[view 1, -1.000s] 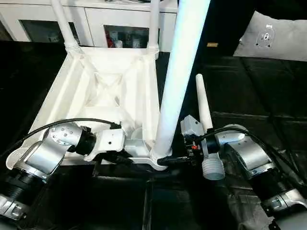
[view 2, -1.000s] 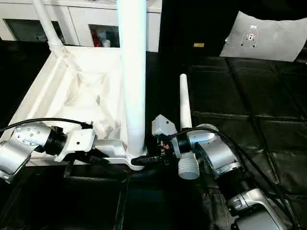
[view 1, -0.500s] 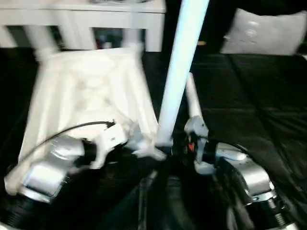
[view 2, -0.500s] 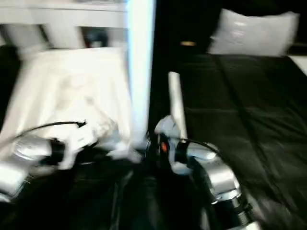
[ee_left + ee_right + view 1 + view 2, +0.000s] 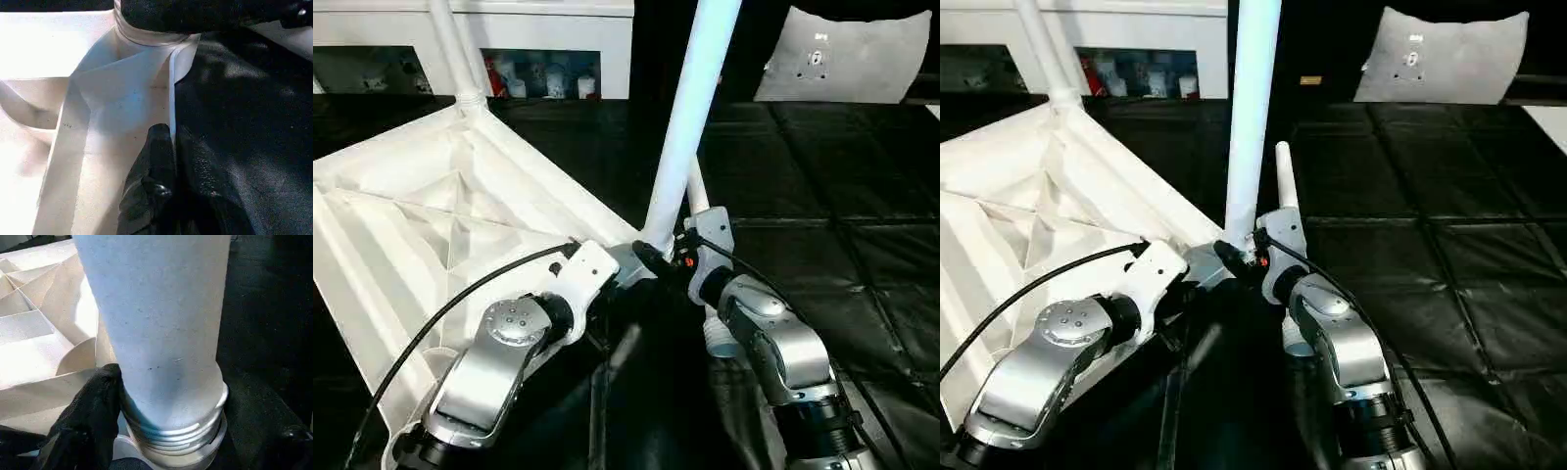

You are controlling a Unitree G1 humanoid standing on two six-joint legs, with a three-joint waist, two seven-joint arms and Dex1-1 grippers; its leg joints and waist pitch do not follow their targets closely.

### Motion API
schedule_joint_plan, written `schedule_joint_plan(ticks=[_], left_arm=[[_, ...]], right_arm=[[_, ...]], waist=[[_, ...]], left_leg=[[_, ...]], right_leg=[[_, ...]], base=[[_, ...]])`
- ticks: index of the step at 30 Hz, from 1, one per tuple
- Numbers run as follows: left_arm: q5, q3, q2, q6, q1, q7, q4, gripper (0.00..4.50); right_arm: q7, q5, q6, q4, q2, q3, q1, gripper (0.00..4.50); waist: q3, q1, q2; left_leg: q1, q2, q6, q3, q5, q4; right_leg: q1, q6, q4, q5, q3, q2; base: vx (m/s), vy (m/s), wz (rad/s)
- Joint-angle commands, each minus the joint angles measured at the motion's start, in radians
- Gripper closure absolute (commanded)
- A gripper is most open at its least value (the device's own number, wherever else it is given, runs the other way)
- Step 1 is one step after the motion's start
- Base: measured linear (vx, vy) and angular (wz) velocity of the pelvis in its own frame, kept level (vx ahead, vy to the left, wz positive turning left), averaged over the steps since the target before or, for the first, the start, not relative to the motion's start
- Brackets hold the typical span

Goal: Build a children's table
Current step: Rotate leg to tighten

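your left pincer [image 5: 168, 147] pinches the table top's [image 5: 401, 225] thin edge. your right pincer [image 5: 146, 440] hugs the standing leg [image 5: 690, 108].

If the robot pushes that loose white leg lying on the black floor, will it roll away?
Probably. The loose leg is a smooth round tube lying flat on the floor, so a nudge could roll it. Being tapered, it would likely curve rather than go straight. It looks stiff and hollow, so probably light.
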State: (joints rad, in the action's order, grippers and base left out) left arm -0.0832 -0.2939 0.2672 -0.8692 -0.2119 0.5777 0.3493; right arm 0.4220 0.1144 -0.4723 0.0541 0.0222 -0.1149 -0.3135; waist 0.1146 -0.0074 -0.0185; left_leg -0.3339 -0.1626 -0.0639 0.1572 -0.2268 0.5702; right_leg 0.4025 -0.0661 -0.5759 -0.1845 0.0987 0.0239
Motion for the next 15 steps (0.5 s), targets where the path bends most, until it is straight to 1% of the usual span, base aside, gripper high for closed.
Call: schedule_joint_plan(ticks=[1, 3, 4, 5, 7, 8, 9, 10, 11, 12, 14, 15], left_arm=[[0.007, -0.025, 0.021, -0.005, -0.015, 0.007, 0.025, 4.5], [0.019, -0.018, 0.046, -0.003, -0.009, 0.018, 0.026, 4.5], [0.025, -0.012, 0.067, 0.006, -0.009, 0.034, 0.019, 4.5], [0.026, -0.01, 0.075, 0.009, -0.01, 0.041, 0.015, 4.5], [0.037, 0.0, 0.114, 0.041, -0.008, 0.084, -0.002, 4.5], [0.051, 0.013, 0.152, 0.072, -0.006, 0.128, -0.021, 4.5], [0.056, 0.019, 0.164, 0.082, -0.005, 0.143, -0.028, 4.5], [0.062, 0.024, 0.175, 0.091, -0.004, 0.157, -0.036, 4.5], [0.067, 0.029, 0.192, 0.111, -0.004, 0.177, -0.048, 4.5], [0.073, 0.033, 0.209, 0.137, -0.004, 0.199, -0.06, 4.5], [0.087, 0.034, 0.242, 0.191, -0.006, 0.242, -0.083, 4.5], [0.091, 0.033, 0.254, 0.212, -0.006, 0.26, -0.091, 4.5]], right_arm=[[0.023, 0.01, -0.052, 0.062, -0.016, -0.064, 0.026, 1.43], [0.022, 0.01, -0.051, 0.059, -0.006, -0.058, 0.027, 1.43], [0.029, 0.014, -0.046, 0.057, 0.003, -0.053, 0.026, 1.19], [0.032, 0.016, -0.044, 0.056, 0.007, -0.051, 0.026, 1.02], [0.072, 0.03, -0.025, 0.035, 0.033, -0.045, 0.03, 0.96], [0.122, 0.048, -0.013, 0.008, 0.063, -0.037, 0.036, 0.85], [0.142, 0.056, -0.009, -0.001, 0.075, -0.035, 0.038, 0.85], [0.164, 0.061, -0.003, -0.008, 0.089, -0.035, 0.039, 0.68], [0.195, 0.063, 0.01, -0.018, 0.113, -0.038, 0.039, 0.59], [0.235, 0.068, 0.025, -0.03, 0.142, -0.041, 0.042, 0.55], [0.307, 0.079, 0.044, -0.043, 0.192, -0.045, 0.039, 0.51], [0.329, 0.081, 0.051, -0.046, 0.209, -0.046, 0.037, 0.24]], waist=[[-0.039, 0.009, 0.002], [-0.037, 0.009, 0.003], [-0.039, 0.01, 0.009], [-0.039, 0.008, 0.007], [-0.042, 0.009, 0.009], [-0.043, 0.009, 0.008], [-0.043, 0.013, 0.009], [-0.045, 0.017, 0.01], [-0.044, 0.019, 0.01], [-0.043, 0.02, 0.007], [-0.044, 0.025, 0.009], [-0.042, 0.027, 0.007]], left_leg=[[-0.02, -0.061, 0.136, -0.025, -0.03, -0.057], [-0.019, -0.06, 0.122, -0.026, -0.054, -0.059], [-0.017, -0.061, 0.118, -0.027, -0.054, -0.059], [-0.017, -0.061, 0.116, -0.027, -0.055, -0.059], [-0.016, -0.062, 0.117, -0.027, -0.045, -0.058], [-0.018, -0.061, 0.123, -0.026, -0.033, -0.057], [-0.016, -0.061, 0.128, -0.026, -0.028, -0.056], [-0.015, -0.063, 0.14, -0.025, -0.009, -0.055], [-0.015, -0.064, 0.142, -0.025, -0.005, -0.055], [-0.016, -0.063, 0.146, -0.024, -0.007, -0.055], [-0.013, -0.064, 0.15, -0.024, -0.003, -0.055], [-0.013, -0.064, 0.156, -0.024, -0.006, -0.054]], right_leg=[[-0.061, -0.116, 0.082, -0.279, -0.077, 0.124], [-0.061, -0.103, 0.086, -0.329, -0.077, 0.123], [-0.061, -0.104, 0.085, -0.328, -0.077, 0.124], [-0.061, -0.101, 0.085, -0.321, -0.078, 0.122], [-0.062, -0.108, 0.082, -0.296, -0.078, 0.122], [-0.064, -0.114, 0.078, -0.266, -0.08, 0.122], [-0.063, -0.116, 0.079, -0.26, -0.079, 0.122], [-0.064, -0.127, 0.073, -0.223, -0.08, 0.122], [-0.063, -0.13, 0.073, -0.219, -0.079, 0.122], [-0.064, -0.129, 0.074, -0.223, -0.079, 0.121], [-0.064, -0.13, 0.072, -0.228, -0.079, 0.122], [-0.063, -0.127, 0.075, -0.234, -0.078, 0.122]], base=[[0.0, 0.0, 0.0], [0.0, 0.0, 0.0], [0.0, 0.0, 0.0], [0.0, 0.0, 0.0], [0.0, 0.0, 0.0], [0.0, 0.0, 0.0], [0.0, 0.0, 0.0], [0.0, 0.0, 0.0], [0.0, 0.0, 0.0], [0.0, 0.0, 0.0], [0.0, 0.0, 0.0], [0.0, 0.0, 0.0]])
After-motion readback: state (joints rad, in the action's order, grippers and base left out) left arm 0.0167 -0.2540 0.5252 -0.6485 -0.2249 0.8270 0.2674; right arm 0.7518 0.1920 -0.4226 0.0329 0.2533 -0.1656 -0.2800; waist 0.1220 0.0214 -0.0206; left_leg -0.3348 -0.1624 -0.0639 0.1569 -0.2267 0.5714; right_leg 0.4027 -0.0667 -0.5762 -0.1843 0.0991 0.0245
